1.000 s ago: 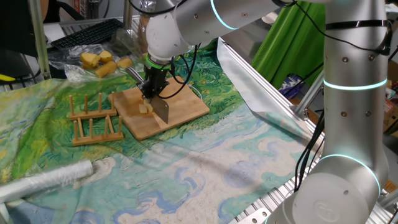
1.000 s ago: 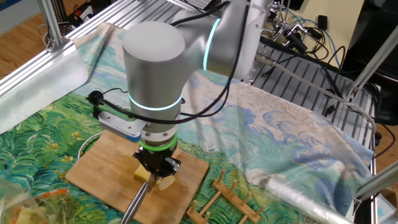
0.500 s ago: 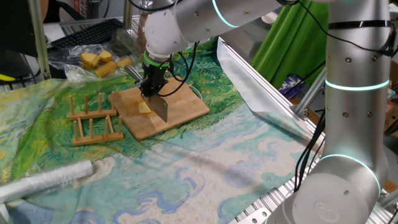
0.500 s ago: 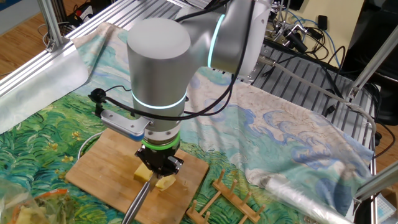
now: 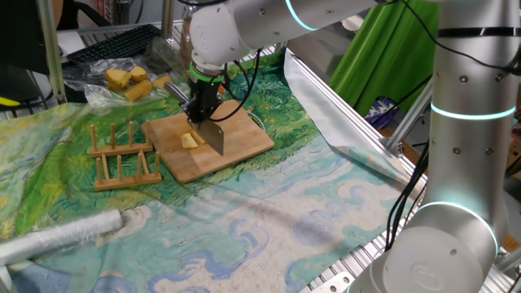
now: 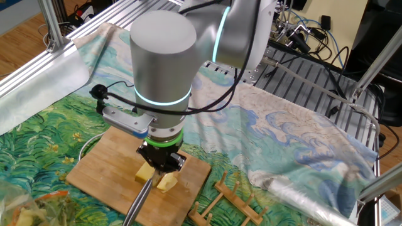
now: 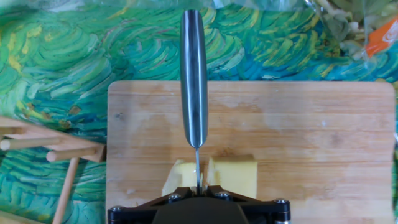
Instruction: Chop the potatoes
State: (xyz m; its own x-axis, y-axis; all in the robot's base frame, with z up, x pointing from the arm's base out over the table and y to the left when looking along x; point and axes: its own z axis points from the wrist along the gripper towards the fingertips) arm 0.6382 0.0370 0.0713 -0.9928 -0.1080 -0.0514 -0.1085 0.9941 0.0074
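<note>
The black two-finger gripper (image 5: 203,111) points straight down over the light bamboo cutting board (image 5: 244,140), and its fingers are closed on a steel knife with a rounded metal handle (image 7: 193,74). The broad blade (image 5: 213,137) hangs with its edge above the board. The pale-yellow peeled potato pieces (image 7: 214,177) lie on the board directly under the blade, one on each side of it, with a narrow gap between them. A wooden peg rack (image 5: 124,156) stands just beside the board on the green painted-pattern cloth (image 5: 269,212).
</note>
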